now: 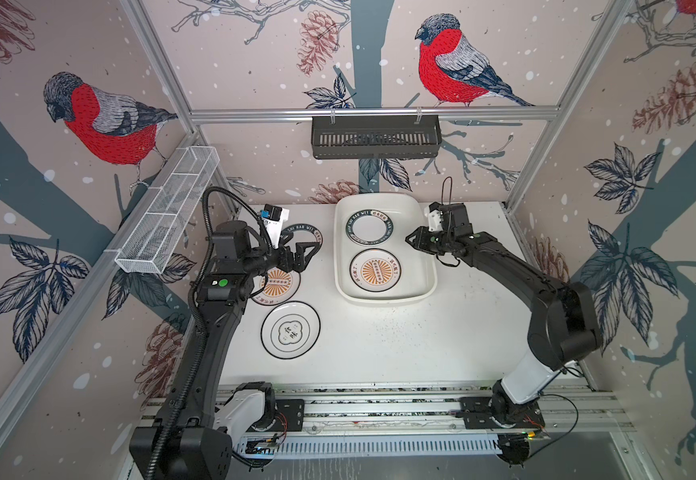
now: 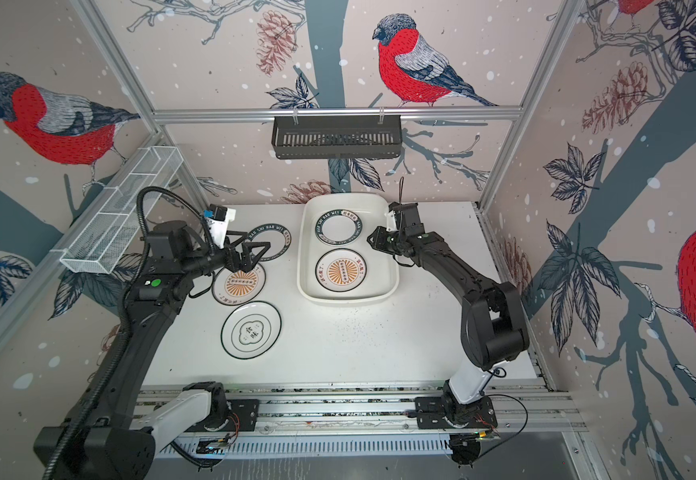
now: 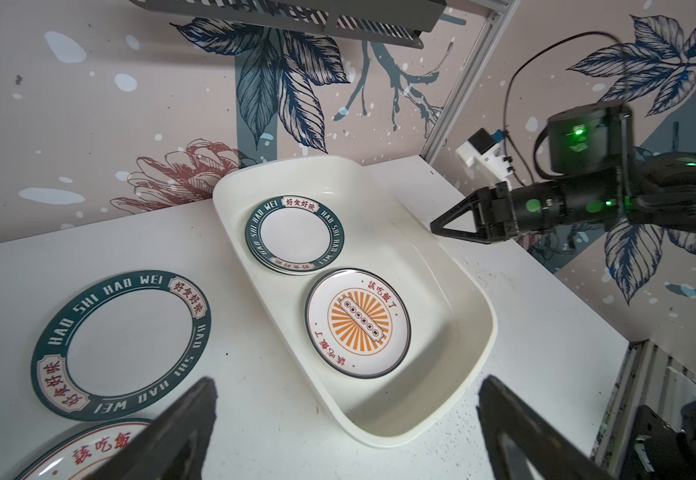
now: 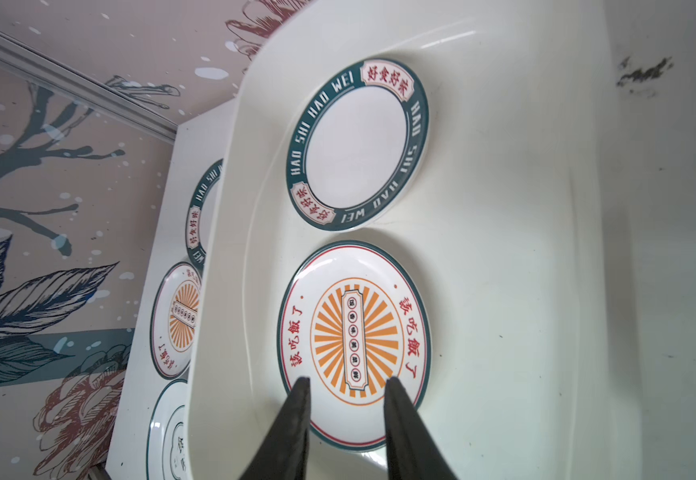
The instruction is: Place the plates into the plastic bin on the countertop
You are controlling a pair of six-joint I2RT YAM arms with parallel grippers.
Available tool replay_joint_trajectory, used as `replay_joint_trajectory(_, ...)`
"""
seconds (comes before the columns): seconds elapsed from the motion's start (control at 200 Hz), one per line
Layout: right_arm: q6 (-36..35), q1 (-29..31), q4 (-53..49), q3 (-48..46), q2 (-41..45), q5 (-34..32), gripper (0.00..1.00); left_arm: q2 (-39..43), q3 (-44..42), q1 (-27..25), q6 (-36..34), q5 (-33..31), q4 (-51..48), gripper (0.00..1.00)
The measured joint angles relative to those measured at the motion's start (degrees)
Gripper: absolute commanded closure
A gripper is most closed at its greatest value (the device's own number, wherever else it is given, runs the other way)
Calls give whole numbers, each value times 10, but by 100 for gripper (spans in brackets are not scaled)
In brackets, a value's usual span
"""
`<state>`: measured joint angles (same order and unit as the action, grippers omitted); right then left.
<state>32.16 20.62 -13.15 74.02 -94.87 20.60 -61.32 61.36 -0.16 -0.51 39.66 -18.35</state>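
Top view, plastic bin (image 1: 423, 276) lengthwise toward wall (image 1: 275, 174)

Plastic bin (image 3: 442, 374) at countertop (image 3: 525, 332) back edge, holding stacked teal-rimmed plates (image 3: 294, 232) and sunburst plate (image 3: 358, 324); alongside on countertop, loose teal-rimmed plate (image 3: 120, 345), part-seen sunburst plate (image 3: 88, 449); right gripper (image 3: 433, 226) near bin rim.

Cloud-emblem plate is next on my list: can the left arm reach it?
Likely yes: the cloud-emblem plate lies uncovered beside the left arm, and the left gripper is open and empty.
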Motion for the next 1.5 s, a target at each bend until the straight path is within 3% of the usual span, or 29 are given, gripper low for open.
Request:
replay_joint_trajectory(0.23, -8, 50, 15, -54, 84, 13, 64, -3, -4, 0, -15, -53, 1, 11)
replay_joint_trajectory(0.625, 5, 227, 96, -169, 156, 11, 63, -17, -4, 0, -66, -81, -10, 27)
replay_joint_trajectory(0.725, 12, 250, 116, -188, 163, -4, 62, -19, -3, 0, -80, -82, -21, 40)
replay_joint_trajectory(0.776, 22, 260, 123, -199, 165, -12, 62, -21, -3, 0, -85, -82, -24, 55)
replay_joint_trajectory(0.941, 41, 297, 144, -231, 165, -27, 62, -12, -6, 0, -94, -88, -40, 82)
replay_joint_trajectory(1.021, 53, 319, 153, -233, 159, -34, 61, -2, -13, 0, -100, -98, -47, 86)
replay_joint_trajectory(1.146, 57, 345, 162, -233, 145, -46, 60, 14, -28, 0, -103, -104, -53, 79)
replay_joint_trajectory(1.221, 69, 356, 167, -235, 135, -54, 59, 21, -35, 0, -105, -109, -59, 66)
replay_joint_trajectory(1.286, 72, 367, 168, -236, 126, -64, 58, 26, -37, 0, -110, -113, -72, 47)
replay_joint_trajectory(1.386, 86, 385, 179, -237, 109, -67, 58, 36, -38, 0, -113, -130, -90, 28)
replay_joint_trajectory(1.501, 101, 403, 184, -234, 82, -78, 56, 55, -39, 0, -119, -144, -110, 18)
